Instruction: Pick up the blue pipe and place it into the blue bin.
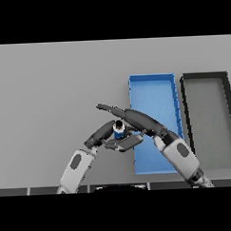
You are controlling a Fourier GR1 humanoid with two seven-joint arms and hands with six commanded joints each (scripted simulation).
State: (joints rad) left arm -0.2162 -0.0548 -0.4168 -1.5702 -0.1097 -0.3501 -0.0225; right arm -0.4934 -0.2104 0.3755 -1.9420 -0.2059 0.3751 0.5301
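The blue pipe (119, 132) is a short blue cylinder with a dark top, standing upright just left of the blue bin (152, 92). My right hand (140, 120) reaches across the bin's left wall and is still open around the pipe: one finger stretches straight past it up and to the left, while the others curl under it. My left hand (103, 131) comes in from the lower left with relaxed fingers, its tips close to the pipe's left side. Whether the pipe rests on the table or is lifted does not show.
A dark grey bin (229, 112) stands directly right of the blue bin, their long sides nearly touching. Both bins run from mid-table toward the front edge. The grey table (54, 91) stretches out to the left and behind.
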